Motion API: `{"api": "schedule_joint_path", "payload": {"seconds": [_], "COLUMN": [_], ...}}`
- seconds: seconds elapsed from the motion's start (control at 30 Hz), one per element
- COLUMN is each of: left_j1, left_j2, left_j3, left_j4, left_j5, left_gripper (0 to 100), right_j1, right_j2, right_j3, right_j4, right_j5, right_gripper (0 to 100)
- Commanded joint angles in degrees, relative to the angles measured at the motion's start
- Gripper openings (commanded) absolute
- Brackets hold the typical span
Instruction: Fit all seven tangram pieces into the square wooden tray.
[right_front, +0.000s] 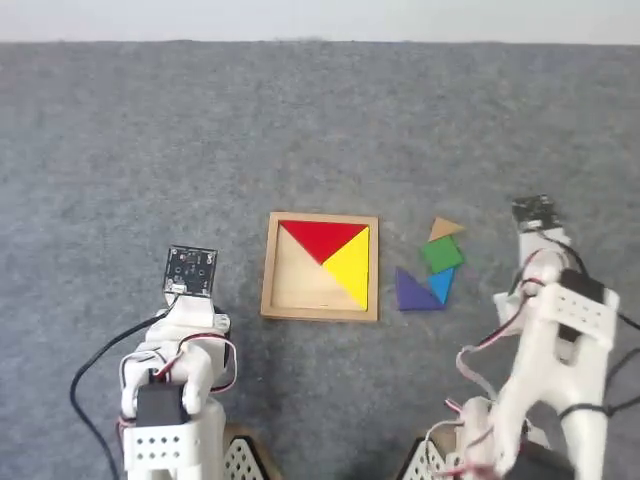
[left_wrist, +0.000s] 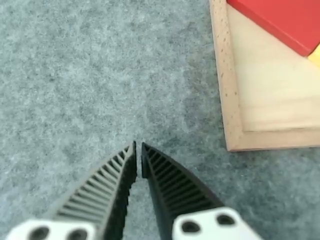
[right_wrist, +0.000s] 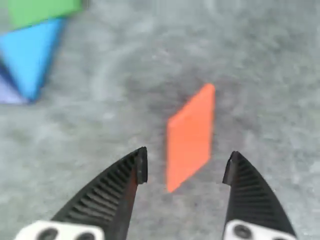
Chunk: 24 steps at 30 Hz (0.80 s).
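The square wooden tray (right_front: 270, 285) lies mid-table and holds a red triangle (right_front: 322, 238) and a yellow triangle (right_front: 352, 268); its left half is bare wood. Right of it lie a tan triangle (right_front: 444, 229), a green square (right_front: 441, 254), a blue triangle (right_front: 441, 285) and a purple triangle (right_front: 413, 292). My right gripper (right_wrist: 187, 167) is open over the carpet, right of those pieces. An orange parallelogram (right_wrist: 190, 136) lies flat between its fingers, untouched. My left gripper (left_wrist: 138, 150) is shut and empty above the carpet, just off the tray's corner (left_wrist: 232, 140).
Grey carpet covers the whole table. The blue triangle (right_wrist: 30, 50), green square (right_wrist: 40, 10) and purple triangle (right_wrist: 7, 92) lie a short way from the right gripper. The left arm (right_front: 180, 350) stands at the front left, the right arm (right_front: 555, 330) at the front right.
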Motion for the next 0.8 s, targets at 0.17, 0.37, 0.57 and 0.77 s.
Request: {"api": "schedule_joint_path", "payload": {"seconds": [0.17,0.37,0.57,0.77], "left_j1": [0.4,0.4,0.4,0.4], "left_j2": [-1.0,-1.0,-1.0,-1.0], "left_j3": [-0.6,-0.6,-0.6,-0.6], "left_j4": [0.2,0.2,0.2,0.2], "left_j5": [-0.1,-0.1,-0.1,-0.1], "left_gripper": [2,2,2,2], "right_j1": [-3.5,-1.7,1.0,1.1], "right_j2": [-3.5,-0.9,2.9,5.8], "right_j3": [5.2,5.0,0.9,0.7], "right_j4": [-1.5,-4.4,-4.9,-5.8], "right_j5": [0.1,0.1,0.2,2.3], "right_gripper": [24.5,22.1,23.6,22.5]}}
